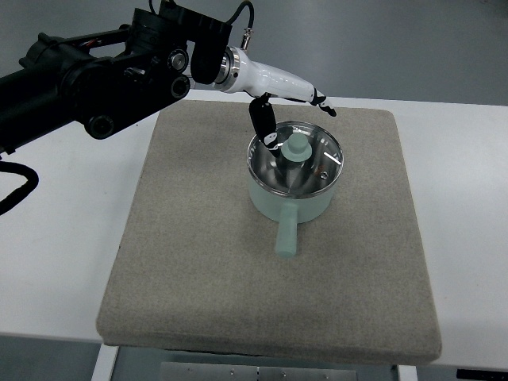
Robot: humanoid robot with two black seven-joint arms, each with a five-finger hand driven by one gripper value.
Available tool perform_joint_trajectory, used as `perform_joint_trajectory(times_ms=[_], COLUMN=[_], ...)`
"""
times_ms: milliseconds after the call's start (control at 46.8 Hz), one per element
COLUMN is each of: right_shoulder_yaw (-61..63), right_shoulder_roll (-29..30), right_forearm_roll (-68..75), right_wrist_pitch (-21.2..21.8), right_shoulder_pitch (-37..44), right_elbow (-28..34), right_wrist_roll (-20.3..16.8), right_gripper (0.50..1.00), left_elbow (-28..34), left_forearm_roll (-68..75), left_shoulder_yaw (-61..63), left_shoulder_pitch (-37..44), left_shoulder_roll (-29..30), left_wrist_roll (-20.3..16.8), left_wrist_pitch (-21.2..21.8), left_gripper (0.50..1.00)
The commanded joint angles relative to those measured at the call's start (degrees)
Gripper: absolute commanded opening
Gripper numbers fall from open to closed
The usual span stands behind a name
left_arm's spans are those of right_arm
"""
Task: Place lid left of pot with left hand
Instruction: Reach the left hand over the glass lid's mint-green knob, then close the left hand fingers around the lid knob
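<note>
Lid: sitting on the pot, mint knob sticking up at centre, glass and steel rim looking seated all round.
Pot: standing on the grey mat on the white worktop, handle pointing toward the camera.
Left robot hand: reaching in from upper left, hovering over the far rim, one dark finger hanging down just beside the knob, others stretching right past it; looking released, grasping nothing as far as I can tell.
Right arm: not showing.
Risk 1: fingers closing off-centre, so knob is slipping out and lid is dropping back onto the pot.
Risk 2: hanging finger pushing on the rim instead of the knob, tilting the lid or nudging the light pot across the mat.
Risk 3: lifting sideways too early, lid edge catching the pot wall and dragging it left.
Landing spot: bare mat left of pot is looking free, so clearance there is not the worry.
</note>
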Motion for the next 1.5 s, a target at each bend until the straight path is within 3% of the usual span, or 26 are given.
perform_joint_trajectory(times_ms=[0,43,256,363,470,748,1346,1474], right_shoulder_yaw=[0.0,0.0,0.0,0.0,0.0,0.0,0.0,0.0], right_shoulder_roll=[0.0,0.0,0.0,0.0,0.0,0.0,0.0,0.0], right_forearm_roll=[0.0,0.0,0.0,0.0,0.0,0.0,0.0,0.0], right_wrist_pitch=[0.0,0.0,0.0,0.0,0.0,0.0,0.0,0.0], right_shoulder_pitch=[0.0,0.0,0.0,0.0,0.0,0.0,0.0,0.0], right_elbow=[0.0,0.0,0.0,0.0,0.0,0.0,0.0,0.0], right_wrist_roll=[0.0,0.0,0.0,0.0,0.0,0.0,0.0,0.0], right_gripper=[0.924,0.924,0.924,0.924,0.924,0.924,0.924,0.924], left_elbow=[0.0,0.0,0.0,0.0,-0.1,-0.5,-1.6,-1.6], left_forearm_roll=[0.4,1.2,3.3,3.3,3.5,3.8,6.0,6.0], left_shoulder_yaw=[0.2,0.2,0.1,0.1,0.1,0.1,0.1,0.1], left_shoulder_pitch=[0.1,0.1,0.4,0.4,0.4,0.3,0.6,0.7], left_shoulder_roll=[-0.1,-0.1,-0.1,-0.2,-0.2,-0.2,-0.2,-0.1], left_wrist_roll=[0.0,0.0,0.0,0.0,0.0,0.0,0.0,0.0], left_wrist_pitch=[0.0,0.0,0.0,0.0,-0.1,-0.2,-0.1,-0.1], left_gripper=[0.922,0.896,0.889,0.851,0.780,0.711,0.711,0.656])
